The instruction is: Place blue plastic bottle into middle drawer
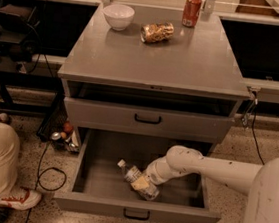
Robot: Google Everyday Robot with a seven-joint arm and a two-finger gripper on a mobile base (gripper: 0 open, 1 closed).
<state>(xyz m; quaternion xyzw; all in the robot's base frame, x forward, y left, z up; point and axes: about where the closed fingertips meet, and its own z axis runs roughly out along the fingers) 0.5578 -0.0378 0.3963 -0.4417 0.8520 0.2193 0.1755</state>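
The blue plastic bottle, clear with a white cap and pale label, lies tilted on the floor of the open middle drawer, cap pointing to the upper left. My gripper is down inside the drawer at the bottle's lower half, at the end of the white arm that reaches in from the right. The gripper hides part of the bottle's body. The drawer is pulled far out, and its front with the dark curved handle faces the camera.
The drawer above is shut. On the cabinet top stand a white bowl, a golden can on its side and a red can. A person's leg and shoe are at the left, with cables and small objects on the floor.
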